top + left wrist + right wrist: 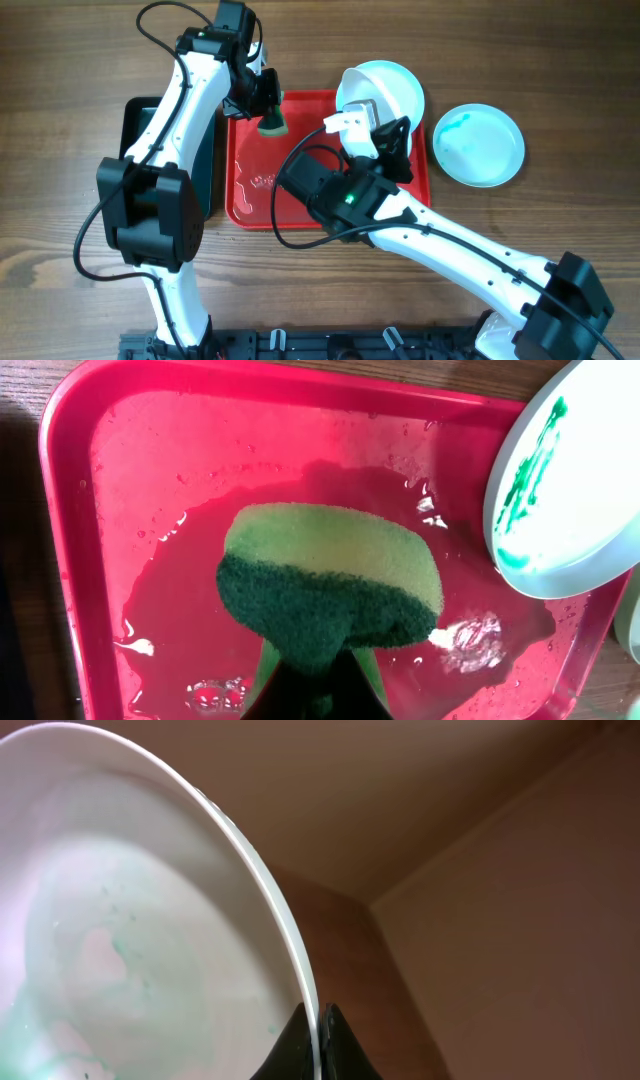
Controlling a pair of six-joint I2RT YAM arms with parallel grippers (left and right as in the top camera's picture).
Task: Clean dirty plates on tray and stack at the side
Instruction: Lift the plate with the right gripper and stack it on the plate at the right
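The red tray lies mid-table, wet with puddles in the left wrist view. My left gripper is shut on a yellow-and-green sponge and holds it over the tray's far left part. In the left wrist view the sponge is above the fingers. My right gripper is shut on the rim of a plate, tilted over the tray's far right corner. That plate shows teal smears in the right wrist view, and its rim sits between the fingers. A second smeared plate lies on the table to the right.
A dark green-black tray lies left of the red tray, mostly under my left arm. The wooden table surrounds both trays. My right arm crosses the red tray's near right part.
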